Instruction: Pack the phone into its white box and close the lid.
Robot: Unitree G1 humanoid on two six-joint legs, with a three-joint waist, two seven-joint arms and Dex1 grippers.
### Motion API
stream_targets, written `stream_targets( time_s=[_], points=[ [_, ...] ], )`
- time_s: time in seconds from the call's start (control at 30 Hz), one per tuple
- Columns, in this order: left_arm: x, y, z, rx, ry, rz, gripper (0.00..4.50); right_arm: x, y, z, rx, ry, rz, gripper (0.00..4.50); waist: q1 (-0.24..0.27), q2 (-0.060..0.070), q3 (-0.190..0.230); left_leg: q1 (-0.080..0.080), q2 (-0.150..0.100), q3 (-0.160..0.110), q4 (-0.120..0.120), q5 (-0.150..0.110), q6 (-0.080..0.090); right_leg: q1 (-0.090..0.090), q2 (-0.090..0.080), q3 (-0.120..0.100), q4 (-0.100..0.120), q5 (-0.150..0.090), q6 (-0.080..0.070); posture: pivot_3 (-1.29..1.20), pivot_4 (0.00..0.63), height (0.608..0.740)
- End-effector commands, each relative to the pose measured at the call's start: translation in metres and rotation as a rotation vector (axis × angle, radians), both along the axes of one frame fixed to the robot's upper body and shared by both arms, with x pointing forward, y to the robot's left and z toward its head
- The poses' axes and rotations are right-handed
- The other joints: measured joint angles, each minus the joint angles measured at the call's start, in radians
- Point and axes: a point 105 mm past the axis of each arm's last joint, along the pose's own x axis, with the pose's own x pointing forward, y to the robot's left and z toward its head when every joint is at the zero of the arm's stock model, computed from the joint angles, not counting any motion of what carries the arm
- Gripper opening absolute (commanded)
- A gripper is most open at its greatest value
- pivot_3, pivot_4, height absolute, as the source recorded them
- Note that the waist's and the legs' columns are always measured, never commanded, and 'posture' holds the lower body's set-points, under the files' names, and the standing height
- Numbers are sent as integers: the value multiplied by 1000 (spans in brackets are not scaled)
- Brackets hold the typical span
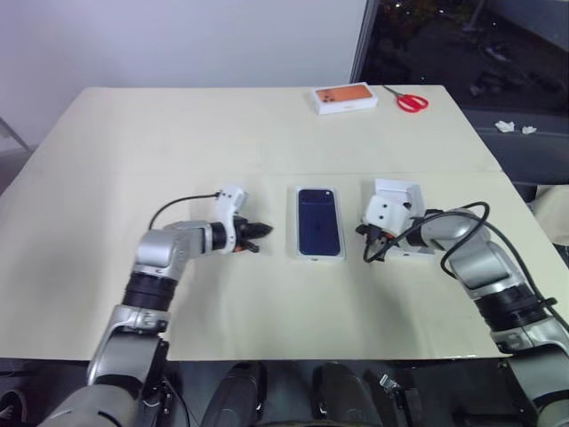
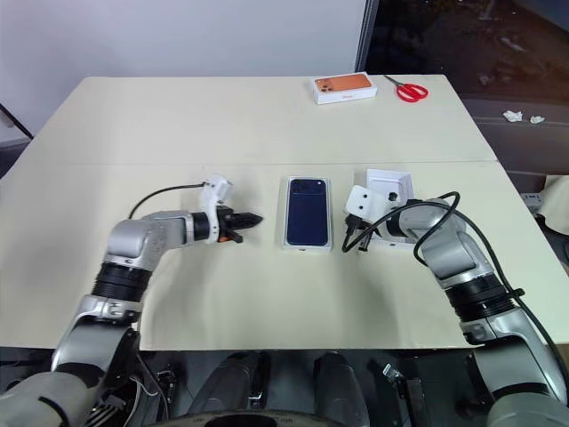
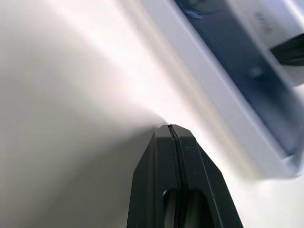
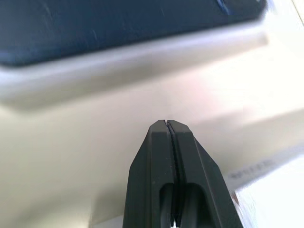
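White lid (image 1: 320, 222) on table, pincers (image 1: 259, 233) closed beside.

Cream table (image 1: 178, 133) before a pale wall (image 1: 178, 40), perhaps a dark window (image 1: 462, 44) beside it

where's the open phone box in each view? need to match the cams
Left eye: phone box, table centre, between both hands.
Right eye: same box, centre.
Left wrist: its white edge and the blue phone, beyond the shut fingers.
Right wrist: blue phone, white edge, ahead of the fingertips.
Shared landmark: the blue phone in the box.
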Motion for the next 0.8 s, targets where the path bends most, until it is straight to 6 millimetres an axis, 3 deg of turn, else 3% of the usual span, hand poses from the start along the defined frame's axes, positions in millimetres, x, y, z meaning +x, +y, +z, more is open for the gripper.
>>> stream_targets(
  time_s=[0.03, 0.13, 0.33, 0.5, 0.63, 0.8],
  points=[
    [-1, 21, 37, -49, -156, -7, 250, -1, 14, 32, 194, -35, -21, 261, -8, 0, 0, -1, 0, 0, 0, 0, 0, -1, 0, 0, 0, 0, 0, 0, 150, 740],
    [-6, 37, 53, -58, -229, -12, 1327, -3, 21, 47, 249, -42, -34, 1314, -9, 1, 1, -3, 0, 0, 0, 0, 0, -3, 0, 0, 1, 0, 0, 0, 150, 740],
    [-19, 61, 69, -64, -313, -36, 4472, 6, 2, 67, 261, -51, -176, 4494, -8, 1, 1, -3, 0, 0, -1, -3, 5, -3, -2, 0, 0, 0, 0, 0, 150, 740],
    [-30, 67, 75, -47, -358, -76, 4472, 10, -7, 68, 241, -38, -318, 4494, -9, 2, 2, -3, 0, 0, -1, -3, 5, -5, -2, 1, 0, 0, 0, 0, 150, 740],
    [-48, 70, 73, 62, -480, -152, 4472, -8, 6, 53, 356, 161, -408, 4494, -13, 3, 2, -3, 0, 1, -3, -3, 5, -6, -2, 2, 0, 0, 0, 0, 150, 740],
    [-54, 71, 70, 97, -544, -173, 4472, -20, 2, 40, 292, 246, -524, 4494, -6, 4, 3, -3, 0, 2, -6, -3, 5, -7, -3, 2, 0, 0, -1, 0, 150, 740]
  ],
)
